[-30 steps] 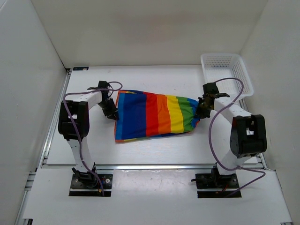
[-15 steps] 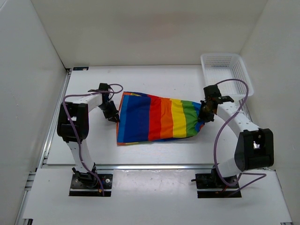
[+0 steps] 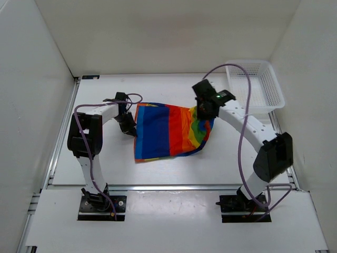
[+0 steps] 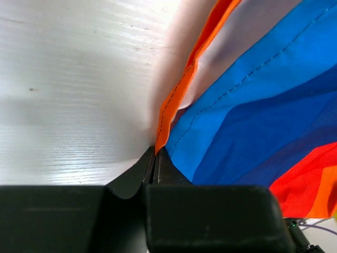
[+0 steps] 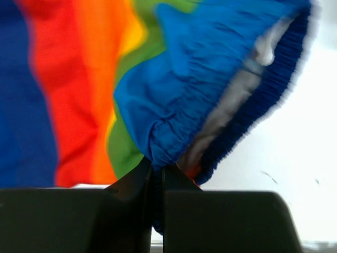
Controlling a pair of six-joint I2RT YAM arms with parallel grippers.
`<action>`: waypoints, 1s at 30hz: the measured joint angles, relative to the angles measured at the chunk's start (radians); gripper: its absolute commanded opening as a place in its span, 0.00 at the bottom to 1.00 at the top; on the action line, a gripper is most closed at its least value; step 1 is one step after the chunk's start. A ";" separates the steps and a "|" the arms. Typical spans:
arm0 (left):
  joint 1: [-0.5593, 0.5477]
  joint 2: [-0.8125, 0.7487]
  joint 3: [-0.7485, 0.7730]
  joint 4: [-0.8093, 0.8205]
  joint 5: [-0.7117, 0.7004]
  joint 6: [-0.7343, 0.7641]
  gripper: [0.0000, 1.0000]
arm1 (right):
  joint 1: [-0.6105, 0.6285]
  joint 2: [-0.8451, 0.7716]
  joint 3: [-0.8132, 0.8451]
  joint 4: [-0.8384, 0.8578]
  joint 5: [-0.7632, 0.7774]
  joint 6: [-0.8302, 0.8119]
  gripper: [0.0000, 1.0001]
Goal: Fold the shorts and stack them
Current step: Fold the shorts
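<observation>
Shorts (image 3: 163,132) lie outside basket (image 3: 275,84), gripped by left pincer (image 3: 130,128), right pincer (image 3: 203,112).

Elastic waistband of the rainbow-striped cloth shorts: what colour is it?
Blue gathered elastic waistband, shown best in right wrist view.

The top camera looks down from the near side; both wrist cameras face the same shorts (image 3: 164,132) up close.

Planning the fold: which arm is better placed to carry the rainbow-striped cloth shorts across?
Right. The right pincer holds the rainbow-striped cloth shorts by their blue waistband, lifted off the white table; the left pincer grips the orange hem low beside it.
</observation>
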 measured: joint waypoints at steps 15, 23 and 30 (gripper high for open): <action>-0.002 0.005 0.005 0.000 0.008 0.004 0.11 | 0.390 0.480 0.555 -0.130 0.106 0.024 0.00; -0.002 0.005 0.005 0.000 0.008 0.003 0.11 | 0.419 0.644 0.767 -0.136 0.017 0.027 0.36; -0.003 0.006 0.005 0.002 0.013 0.003 0.11 | 0.431 0.575 0.687 -0.053 -0.063 -0.001 0.75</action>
